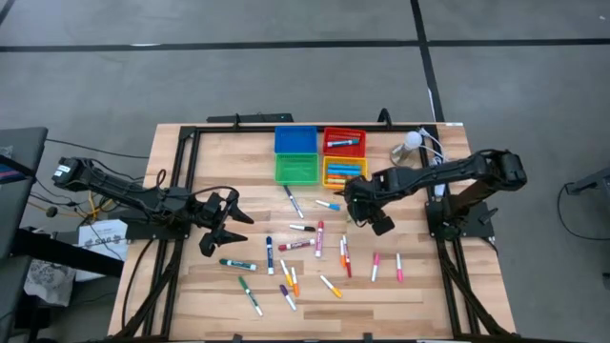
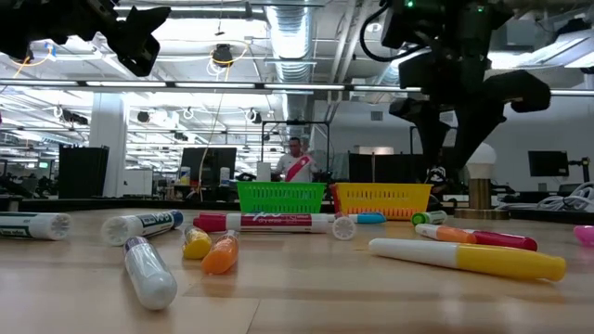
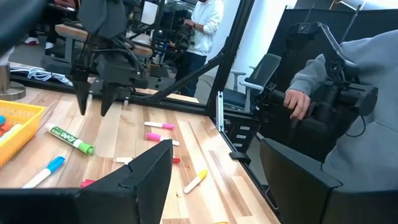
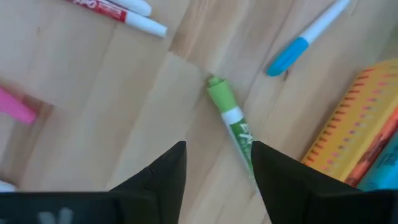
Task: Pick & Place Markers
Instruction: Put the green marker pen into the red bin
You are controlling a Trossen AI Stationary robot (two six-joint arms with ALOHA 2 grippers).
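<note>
Many markers lie scattered on the wooden table (image 1: 419,286), mostly in its middle and near part. One green-capped marker (image 4: 229,118) lies flat beside the yellow bin (image 4: 360,124). My right gripper (image 4: 217,155) hangs open above this marker, pointing down, its fingertips clear of the table (image 3: 93,106). The marker's near end passes behind one finger in the right wrist view. A blue-capped marker (image 4: 305,37) lies close by. My left gripper (image 1: 224,224) waits open and level at the table's left, above several markers (image 1: 238,263).
Four bins stand at the table's far middle: blue (image 1: 295,140), red (image 1: 343,142), green (image 1: 296,169) and yellow (image 1: 343,172); the red and yellow ones hold markers. A white lamp-like object (image 1: 412,143) sits at the far right. A person (image 3: 323,93) sits beyond the table's edge.
</note>
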